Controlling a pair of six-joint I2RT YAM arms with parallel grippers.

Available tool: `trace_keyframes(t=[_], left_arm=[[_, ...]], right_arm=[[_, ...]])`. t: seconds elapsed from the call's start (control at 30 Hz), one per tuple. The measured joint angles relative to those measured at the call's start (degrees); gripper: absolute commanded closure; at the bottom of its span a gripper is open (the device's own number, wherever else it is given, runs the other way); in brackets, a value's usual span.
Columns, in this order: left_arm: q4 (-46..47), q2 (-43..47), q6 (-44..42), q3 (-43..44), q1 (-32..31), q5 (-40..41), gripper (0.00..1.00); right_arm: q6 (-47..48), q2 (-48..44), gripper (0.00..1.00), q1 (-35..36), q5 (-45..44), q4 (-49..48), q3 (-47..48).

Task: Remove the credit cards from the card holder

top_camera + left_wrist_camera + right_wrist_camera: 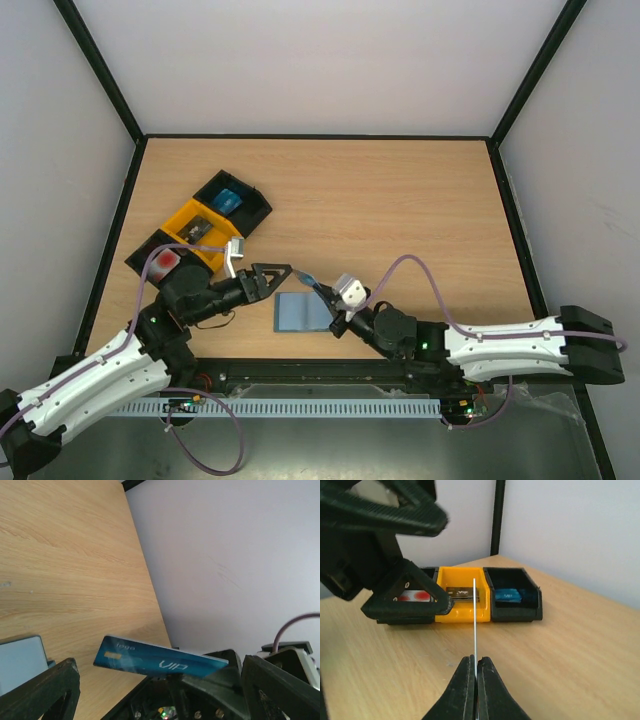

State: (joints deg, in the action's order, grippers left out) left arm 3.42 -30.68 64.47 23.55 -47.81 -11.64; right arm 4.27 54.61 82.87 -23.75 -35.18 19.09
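"So, starting nearest the arm bases: what is the right gripper (475,660) doing?"

"It is pinching a blue card (160,661), jaws pressed together on one edge, and carrying it clear of the table (400,200). The left gripper (278,276) is hanging just beside it, its fingers (45,690) standing wide apart on either side of the card and gripping nothing."

"And the card holder (303,313)?"

"It is lying flat on the table, low centre of the overhead frame, just below both grippers. It is lying spread open."

"How far is the job getting?"

"Farther back, in the upper left of the overhead frame, three trays (200,232) are sitting in a row, each holding one card: a white card with red marks (415,596), a dark card (462,593) in the yellow tray (462,611), and a second blue card (507,595). I am judging most of it done, with the held card needing a place. Whether anything is hiding inside the holder, I cannot say."

"What is each view adding?"

"The right wrist is showing the held card edge-on and the trays' contents plainly. The left wrist is showing the card's face, lettered VIP, but no trays. Only the overhead is showing the holder whole."
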Motion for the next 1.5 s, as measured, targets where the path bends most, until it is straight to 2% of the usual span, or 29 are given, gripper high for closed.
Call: trace_keyframes(t=[0.13,0.33,0.6,0.73,0.97,1.23,1.5], left_arm=[[0.31,0.39,-3.76,-0.04,0.0,-1.7,0.13],[1.9,5.11,-5.44,-2.36,0.0,-2.29,0.15],[5.07,8.52,-4.74,-6.64,0.0,-2.93,0.19],[7.45,8.35,-3.85,-7.76,0.0,-3.91,0.22],[15.47,6.58,-0.59,-10.49,0.0,-7.37,0.4],[23.19,3.69,3.78,-14.38,0.0,-10.05,0.44],[29.22,-0.04,5.86,-14.4,-0.63,-11.45,0.64]], right_arm=[[-13.9,-4.5,0.98,0.0,1.07,8.26,1.38],[-30.88,-6.95,0.98,0.02,4.72,12.92,1.42],[-48.24,-10.49,0.98,0.02,7.15,11.45,0.24],[-53.57,-11.8,0.98,0.02,8.11,7.54,-1.6],[-60.5,-12.26,0.98,0.02,8.52,0.85,-4.9],[-64.17,-12.79,0.98,0.02,7.63,-4.17,-7.28],[-66.6,-11.58,0.98,0.02,7.72,-8.17,-7.34]])
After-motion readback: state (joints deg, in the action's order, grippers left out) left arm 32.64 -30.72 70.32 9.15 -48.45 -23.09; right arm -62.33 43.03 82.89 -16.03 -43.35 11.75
